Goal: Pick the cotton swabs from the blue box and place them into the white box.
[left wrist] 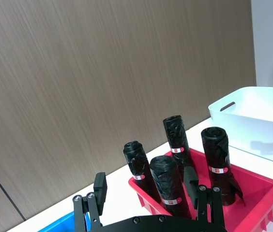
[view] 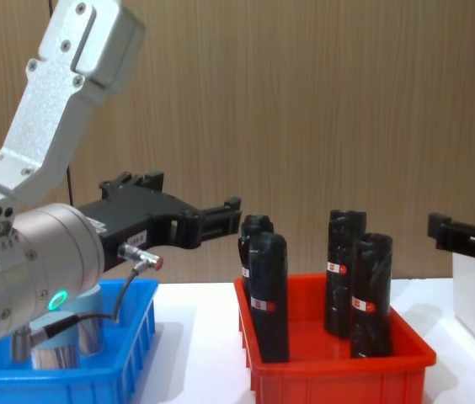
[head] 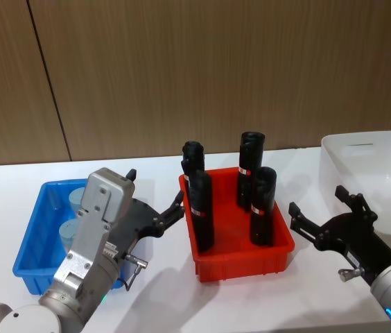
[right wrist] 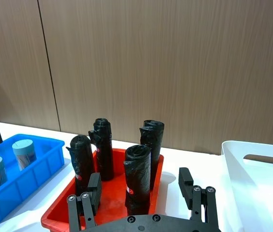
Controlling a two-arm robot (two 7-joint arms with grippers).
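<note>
Two cotton swabs jars (head: 77, 201) (right wrist: 22, 152) with pale grey-blue lids stand in the blue box (head: 32, 243) at the table's left. My left gripper (head: 155, 191) hovers over that box's right side, open and empty, its fingers (left wrist: 99, 191) pointing toward the red bin. The white box (head: 372, 149) sits at the back right, with nothing showing inside it. Just in front of it, to the right of the red bin, my right gripper (head: 317, 201) is held open and empty.
A red bin (head: 237, 260) holding several upright black rolls with red labels (head: 202, 208) stands between the blue and white boxes. A wood-panelled wall runs behind the white table.
</note>
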